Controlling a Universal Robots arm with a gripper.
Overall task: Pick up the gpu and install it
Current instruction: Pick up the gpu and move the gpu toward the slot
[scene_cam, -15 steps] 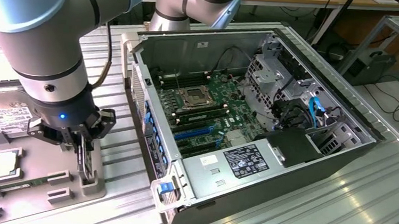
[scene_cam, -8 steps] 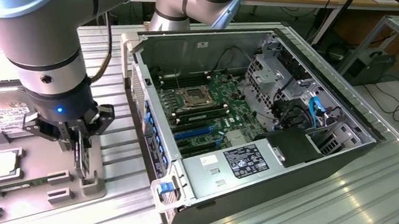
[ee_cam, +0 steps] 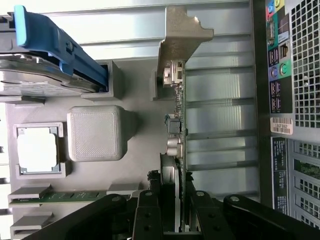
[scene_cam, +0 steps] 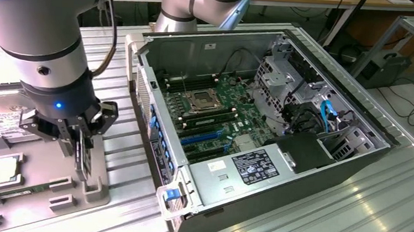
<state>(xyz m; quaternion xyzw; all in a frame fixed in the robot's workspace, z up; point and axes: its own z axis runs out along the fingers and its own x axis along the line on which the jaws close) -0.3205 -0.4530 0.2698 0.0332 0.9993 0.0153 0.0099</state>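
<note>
While vertical, tool point(scene_cam: 78, 147) tight on gpu point(ee_cam: 178, 117)

The gripper point(ee_cam: 174, 199) clamps the gpu point(ee_cam: 181, 110), seen edge-on, above a grey parts tray point(ee_cam: 140, 165); a computer case point(ee_cam: 300, 75) stands beside them.

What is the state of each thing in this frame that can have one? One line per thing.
gpu: upright on edge over the grey tray, gripped.
gripper: shut on the gpu.
computer case: lying on its side, panel off, interior exposed.
hard drive: resting in the grey tray.
processor chip: seated in a grey tray pocket.
memory stick: held in a grey tray slot.
</note>
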